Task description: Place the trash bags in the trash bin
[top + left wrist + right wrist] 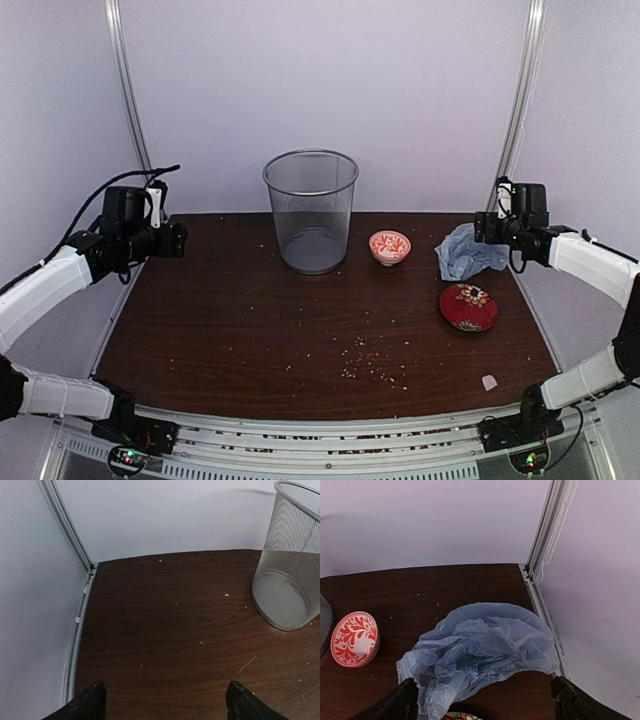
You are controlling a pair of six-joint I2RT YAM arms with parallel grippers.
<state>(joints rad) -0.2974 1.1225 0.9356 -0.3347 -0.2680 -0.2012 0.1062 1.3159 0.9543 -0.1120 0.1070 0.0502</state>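
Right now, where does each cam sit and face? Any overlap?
Top external: above and behind the bases, looking down across the table to the back wall; both arms show.
Left wrist: on the left arm, facing the far-left corner, trash bin at right; left gripper fingertips open at bottom.
Right wrist: on the right arm, facing the far-right corner over the trash bag and bowl; right gripper fingertips open at bottom.
Shared: top and left wrist both see the bin; top and right wrist, the bag and bowl.

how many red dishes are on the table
2. A small patterned bowl sits just right of the trash bin; a flat red dish lies in front of the trash bag. None seems hidden.
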